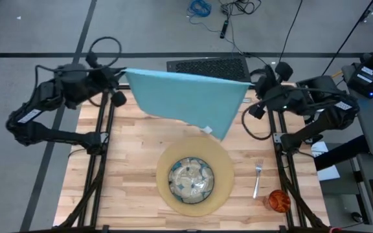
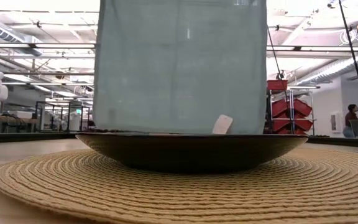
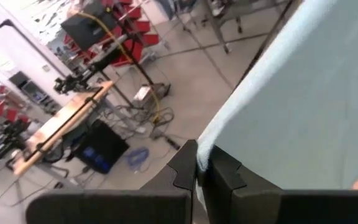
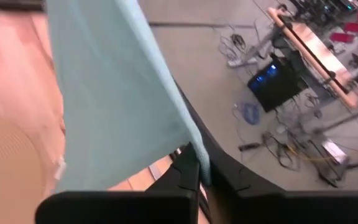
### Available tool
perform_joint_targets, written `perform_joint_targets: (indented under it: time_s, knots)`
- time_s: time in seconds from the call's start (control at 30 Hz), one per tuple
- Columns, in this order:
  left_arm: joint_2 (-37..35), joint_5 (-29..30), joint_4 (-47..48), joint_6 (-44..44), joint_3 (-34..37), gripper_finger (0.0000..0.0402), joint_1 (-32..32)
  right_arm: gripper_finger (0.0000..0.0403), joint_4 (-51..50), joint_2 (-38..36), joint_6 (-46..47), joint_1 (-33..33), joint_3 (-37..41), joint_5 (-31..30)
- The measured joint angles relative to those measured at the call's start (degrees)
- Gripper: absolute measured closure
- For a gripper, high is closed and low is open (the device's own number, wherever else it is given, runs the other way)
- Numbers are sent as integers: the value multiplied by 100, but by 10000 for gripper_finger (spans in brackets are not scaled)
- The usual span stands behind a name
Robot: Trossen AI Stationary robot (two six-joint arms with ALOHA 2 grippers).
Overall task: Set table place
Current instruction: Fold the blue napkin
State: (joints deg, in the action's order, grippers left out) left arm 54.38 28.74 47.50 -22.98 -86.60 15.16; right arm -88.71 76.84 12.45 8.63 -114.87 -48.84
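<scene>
I have both pincers clamped tight on the napkin [image 1: 186,100]. My left gripper [image 1: 123,76] pinches one top corner, my right gripper [image 1: 250,87] the other, and the teal cloth hangs stretched between them above the far edge of the table [image 1: 128,168], a small white tag showing at its lower corner. In the left wrist view the fingers [image 3: 185,171] meet on the cloth's edge; the right wrist view shows the same pinch.

The plate [image 1: 191,180] sits centred on the round placemat [image 1: 222,162] near the front edge of the tabletop. The fork [image 1: 258,178] lies just beside the placemat, toward the right edge. The orange cup [image 1: 278,200] stands near the front right corner; I cannot tell if anything is in it.
</scene>
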Motion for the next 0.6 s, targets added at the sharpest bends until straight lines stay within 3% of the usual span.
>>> perform_joint_targets:
  time_s: [0.4,0.6]
  knots:
    - [-47,137,235,454,-3,402,-1309,403,291,59,143,1046,-100,-50]
    - [-40,356,57,447,-64,402,-1725,403,258,46,161,1181,-235,-161]
